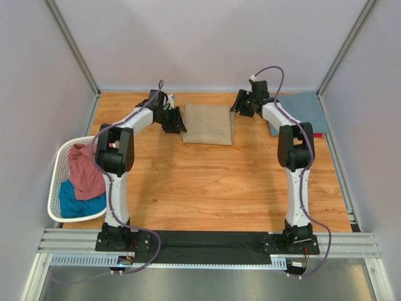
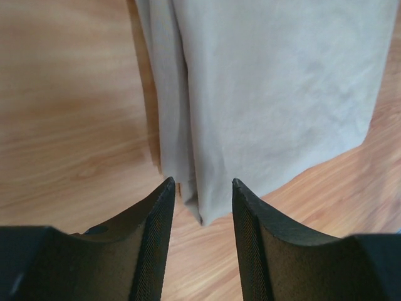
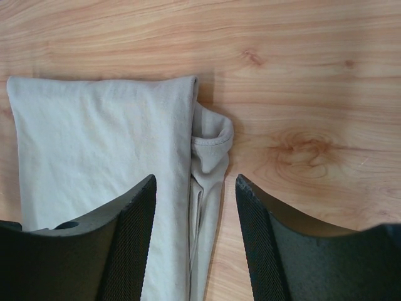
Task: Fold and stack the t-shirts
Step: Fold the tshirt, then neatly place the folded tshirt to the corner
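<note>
Tan t-shirt [image 1: 208, 124] lies folded on the counter [image 1: 213, 182]. At one side edge the left gripper [image 2: 202, 183] is open, and the right gripper [image 3: 195, 180] is open at the other side.

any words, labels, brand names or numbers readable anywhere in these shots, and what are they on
No readable text in any view.
The folded tan cloth t-shirt shows no print or label.
The white plastic slatted laundry basket and the wooden table carry no visible marks.
</note>
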Robot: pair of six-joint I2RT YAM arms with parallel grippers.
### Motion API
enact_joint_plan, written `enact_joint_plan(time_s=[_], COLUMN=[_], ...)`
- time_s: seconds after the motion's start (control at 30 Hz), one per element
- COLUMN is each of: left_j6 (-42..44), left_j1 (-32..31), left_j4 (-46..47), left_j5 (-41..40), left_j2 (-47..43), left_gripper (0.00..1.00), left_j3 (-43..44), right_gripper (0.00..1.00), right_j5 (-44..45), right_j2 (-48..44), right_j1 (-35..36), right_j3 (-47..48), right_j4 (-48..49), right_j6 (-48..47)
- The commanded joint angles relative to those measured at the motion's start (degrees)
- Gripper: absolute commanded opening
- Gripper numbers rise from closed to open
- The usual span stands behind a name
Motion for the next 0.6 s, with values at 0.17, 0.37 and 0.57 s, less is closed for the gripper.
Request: enact_joint_plan(time_s=[0.17, 0.37, 0.57], left_j6=[-1.1, -1.3, -1.8], left_j1=[-0.9, -1.1, -1.2], left_j4=[1.6, 0.5, 0.5], left_j5=[-1.4, -2.7, -2.6], left_j2=[-1.9, -0.2, 0.8], left_gripper=[0.48, 0.4, 0.26], left_j3=[-4.8, -5.2, -6.0], right_gripper=[0.56, 0.56, 0.56], right_j5=[1.6, 3.2, 6.4], right_j2=[2.6, 5.8, 5.7], right_j1=[2.0, 2.9, 3.7], right_j3=[4.7, 8.4, 7.3], right_j4=[-2.0, -4.8, -5.5], right_j6=[-3.0, -2.7, -2.7])
